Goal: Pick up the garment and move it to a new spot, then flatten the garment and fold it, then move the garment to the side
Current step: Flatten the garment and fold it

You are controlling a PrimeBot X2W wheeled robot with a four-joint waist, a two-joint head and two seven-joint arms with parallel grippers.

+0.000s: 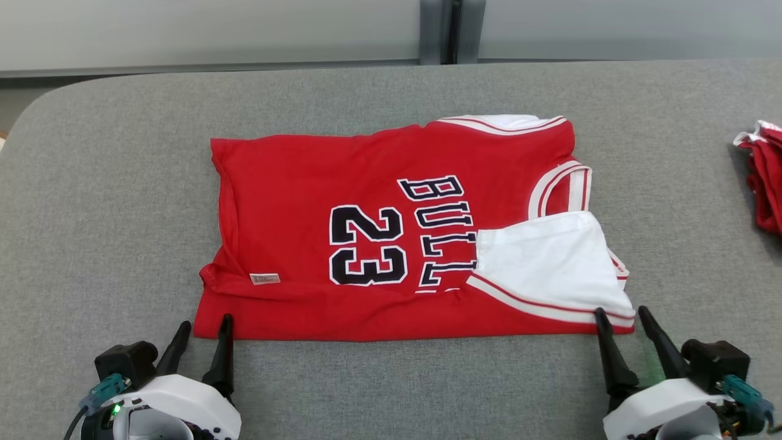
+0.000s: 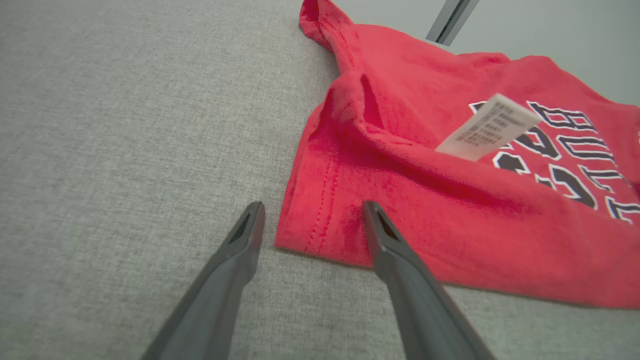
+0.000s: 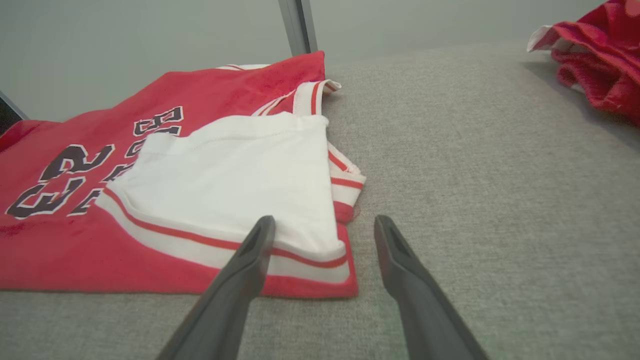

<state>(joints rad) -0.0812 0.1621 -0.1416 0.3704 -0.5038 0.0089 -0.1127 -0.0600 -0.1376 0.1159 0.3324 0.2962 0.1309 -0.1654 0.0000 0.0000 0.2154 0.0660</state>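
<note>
Two claws stand open, and neither grips anything. The left claw [image 1: 206,321] [image 2: 313,205] straddles the near left corner of the jersey [image 1: 287,183] [image 2: 450,225] [image 3: 240,100]. Its right finger overlaps the red hem and its left finger is over bare grey surface [image 1: 122,183] just beside that corner. The right claw [image 1: 622,310] [image 3: 324,218] straddles the near right corner the same way: its left finger overlaps the striped edge, and its right finger is over grey surface. Whether any finger touches the cloth cannot be told.

The jersey lies spread ahead of both claws, spanning from one to the other, its "23" print facing up. A white flap [image 1: 544,263] [image 3: 230,175] is turned over onto it just ahead of the right claw. A white tag [image 2: 487,129] sticks up ahead and to the right of the left claw. Another red cloth [image 1: 767,183] [image 3: 600,65] lies well off to the right of the right claw, apart from the jersey.
</note>
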